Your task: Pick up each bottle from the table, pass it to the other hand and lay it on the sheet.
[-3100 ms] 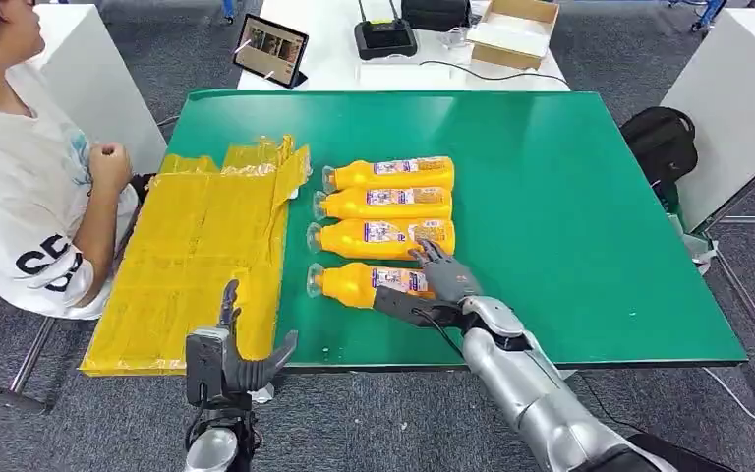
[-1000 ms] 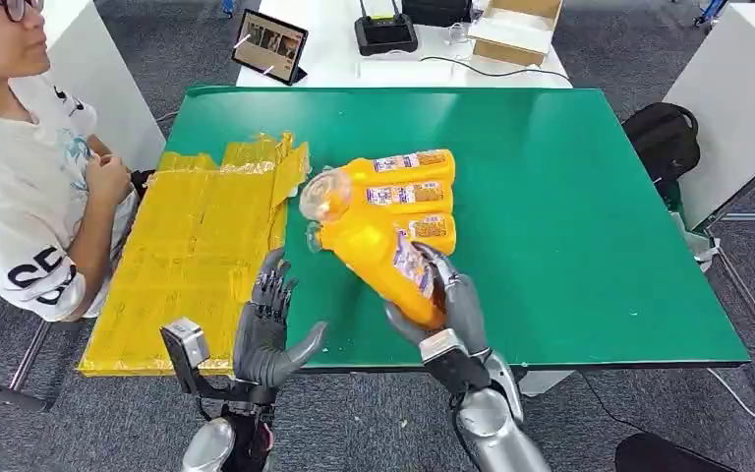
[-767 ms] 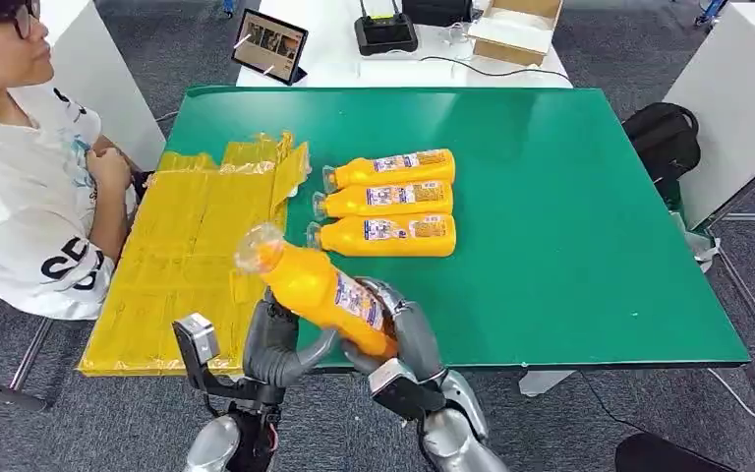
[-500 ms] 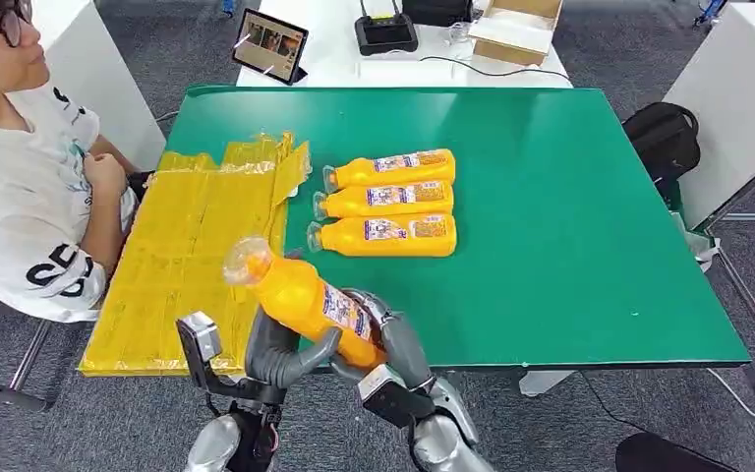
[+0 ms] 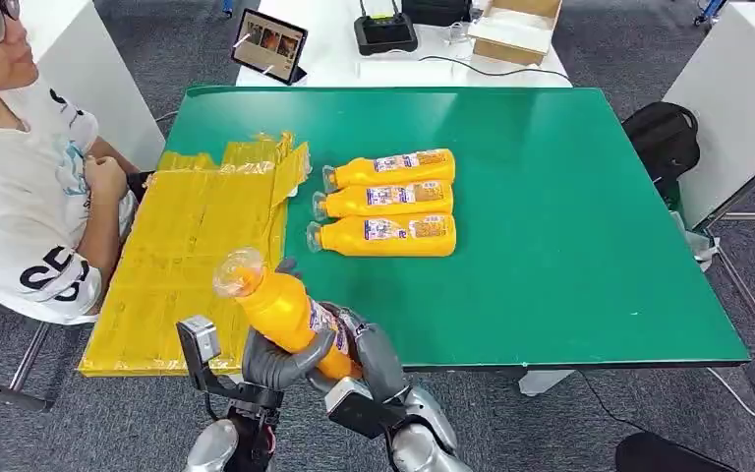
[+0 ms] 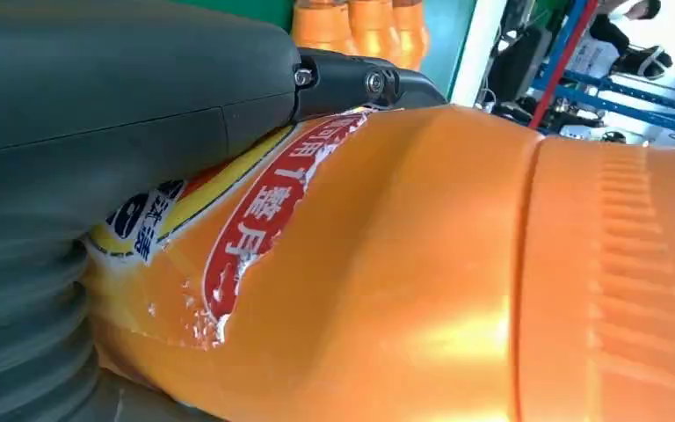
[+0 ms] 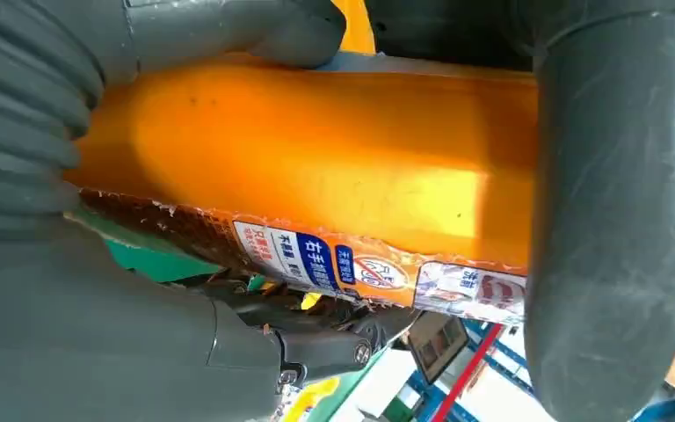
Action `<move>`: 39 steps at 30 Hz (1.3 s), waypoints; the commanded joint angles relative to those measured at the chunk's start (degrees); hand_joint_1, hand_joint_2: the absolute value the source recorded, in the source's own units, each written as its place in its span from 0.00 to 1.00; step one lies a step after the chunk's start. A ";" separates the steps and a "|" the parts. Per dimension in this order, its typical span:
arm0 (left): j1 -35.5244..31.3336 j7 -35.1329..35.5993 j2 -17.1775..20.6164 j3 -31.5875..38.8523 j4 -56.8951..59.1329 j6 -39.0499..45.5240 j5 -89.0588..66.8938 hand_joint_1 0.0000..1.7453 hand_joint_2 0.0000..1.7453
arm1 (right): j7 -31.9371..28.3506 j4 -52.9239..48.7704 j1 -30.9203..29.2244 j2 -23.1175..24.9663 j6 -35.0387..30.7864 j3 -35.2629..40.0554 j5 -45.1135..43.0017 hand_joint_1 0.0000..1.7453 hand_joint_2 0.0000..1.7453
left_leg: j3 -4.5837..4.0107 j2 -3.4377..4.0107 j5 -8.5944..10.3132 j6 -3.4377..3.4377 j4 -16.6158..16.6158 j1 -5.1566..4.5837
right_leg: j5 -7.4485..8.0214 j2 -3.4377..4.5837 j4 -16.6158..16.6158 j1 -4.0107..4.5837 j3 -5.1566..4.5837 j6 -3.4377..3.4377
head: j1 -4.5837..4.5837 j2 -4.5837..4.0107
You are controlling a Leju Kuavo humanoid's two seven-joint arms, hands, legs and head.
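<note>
Handover under way at the near edge of the tabletop (image 5: 570, 246). Orange bottle (image 5: 285, 310) is held in the air in the right hand, over the tabletop's front edge, just right of the yellow sheet (image 5: 187, 256).

Right robot hand (image 5: 369, 349) is clamped round the bottle's lower body, at the label end; its wrist view shows the thumb and ribbed cover pressed against the orange wall. Left robot hand (image 5: 270, 359) is still open round the same bottle a little higher up, thumb across the front. Both are round it at once, so I judge this the transfer point: the right has carried it over, the left is about to take hold before the right lets go. Keeping the right's grip makes sense, since a drop here would send the bottle off the edge.

Bottle's long axis runs diagonally, cap end up and away toward the sheet, base down toward the robot's body. It is tilted, neither upright nor flat.

Three more bottles (image 5: 383, 204) lie in a row mid-tabletop, side by side and touching or nearly so, caps toward the sheet, long axes across the tabletop.

A person (image 5: 20, 177) sits beside the sheet's far side.
</note>
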 commanded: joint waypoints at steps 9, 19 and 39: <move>-2.84 0.65 0.46 -0.86 4.73 1.09 -1.16 1.00 1.00 | 1.56 8.18 -2.10 0.25 0.11 5.46 0.77 1.00 1.00 | 0.23 -0.01 -0.06 0.05 -0.06 0.01 | -0.07 -0.07 -0.05 0.04 0.21 -0.13 | 0.00 0.00; -2.68 0.38 0.31 -0.60 4.65 1.33 -1.05 1.00 1.00 | 1.67 7.20 -1.54 0.09 -0.76 4.42 0.25 1.00 1.00 | 0.33 0.00 -0.12 0.06 -0.06 0.03 | -0.12 -0.08 -0.07 0.08 0.33 -0.20 | 0.02 0.00; -11.08 -8.96 1.15 8.78 4.03 22.69 -13.64 1.00 1.00 | 2.04 -10.82 0.81 -0.91 -2.91 1.61 -4.28 0.00 0.00 | 0.21 0.02 -0.07 0.04 0.00 0.02 | -0.08 -0.05 0.04 0.07 0.17 -0.22 | 0.00 0.00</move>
